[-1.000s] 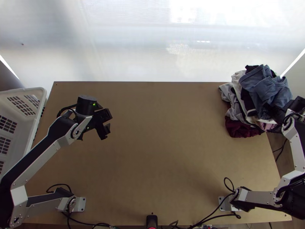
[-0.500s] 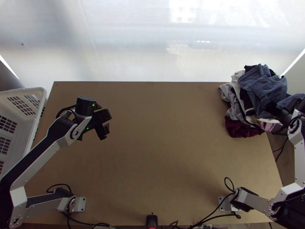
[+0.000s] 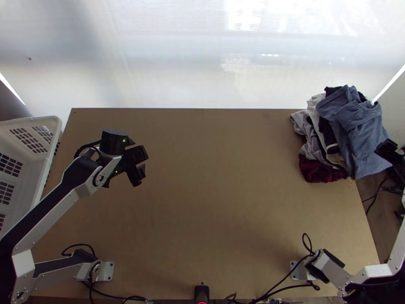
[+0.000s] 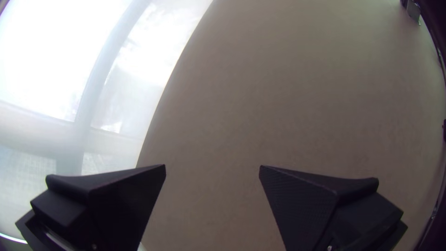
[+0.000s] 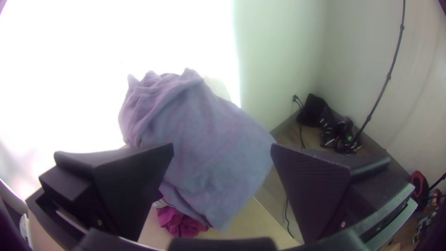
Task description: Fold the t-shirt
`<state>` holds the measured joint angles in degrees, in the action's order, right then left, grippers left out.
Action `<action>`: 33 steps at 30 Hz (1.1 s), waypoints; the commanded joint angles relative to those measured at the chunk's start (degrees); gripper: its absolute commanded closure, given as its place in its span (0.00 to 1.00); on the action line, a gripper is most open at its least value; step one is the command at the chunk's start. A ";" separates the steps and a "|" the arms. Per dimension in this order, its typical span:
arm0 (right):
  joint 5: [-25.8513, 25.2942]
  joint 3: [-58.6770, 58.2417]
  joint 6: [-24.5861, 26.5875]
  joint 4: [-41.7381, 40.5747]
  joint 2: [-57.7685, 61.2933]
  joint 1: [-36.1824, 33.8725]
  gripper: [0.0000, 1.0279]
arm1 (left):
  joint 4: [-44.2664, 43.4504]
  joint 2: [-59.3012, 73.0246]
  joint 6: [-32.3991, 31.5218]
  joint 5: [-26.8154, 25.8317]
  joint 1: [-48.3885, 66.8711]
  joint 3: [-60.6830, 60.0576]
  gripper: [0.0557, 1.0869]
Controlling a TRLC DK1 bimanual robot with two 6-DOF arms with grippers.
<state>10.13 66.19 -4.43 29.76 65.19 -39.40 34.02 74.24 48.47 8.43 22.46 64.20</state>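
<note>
Bright backlit screen [image 3: 202, 66], pale corner walls [image 5: 278, 60], brown floor [image 5: 289, 139]

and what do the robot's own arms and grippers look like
The left arm and right arm have silver-grey links with black parts and joints; thin black cables loop by their bases. Small green lights glow on the left arm's black wrist. The left gripper and right gripper each have two wide, wedge-shaped black fingers.
</note>
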 commanded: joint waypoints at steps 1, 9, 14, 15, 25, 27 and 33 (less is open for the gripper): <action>3.14 0.95 0.47 0.12 -1.56 -0.94 0.13 | -0.01 -0.15 -1.18 0.01 0.75 -0.22 0.05; 3.14 0.52 0.12 -8.75 6.79 3.19 0.60 | -0.01 -1.82 -3.56 1.15 1.10 -2.07 0.05; 3.14 1.31 0.30 -15.78 10.57 4.59 0.97 | 0.26 -3.22 -6.98 1.59 1.10 -2.68 0.05; 3.14 1.75 0.38 -16.31 11.36 5.12 0.97 | 0.26 -3.40 -7.42 1.59 1.10 -2.86 0.05; 3.05 7.02 0.47 -21.06 21.82 11.89 0.97 | 0.61 -6.30 -10.76 3.09 1.01 -6.02 0.05; 3.05 7.55 0.47 -22.02 23.93 12.94 0.97 | 0.87 -7.09 -10.85 3.18 0.75 -6.72 0.05; 2.79 10.27 0.38 -24.05 29.56 16.46 0.97 | 1.49 -9.55 -10.76 4.32 -0.13 -8.39 0.05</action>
<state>13.30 73.23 -3.97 8.03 88.40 -26.79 34.89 67.09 37.91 11.70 23.11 57.76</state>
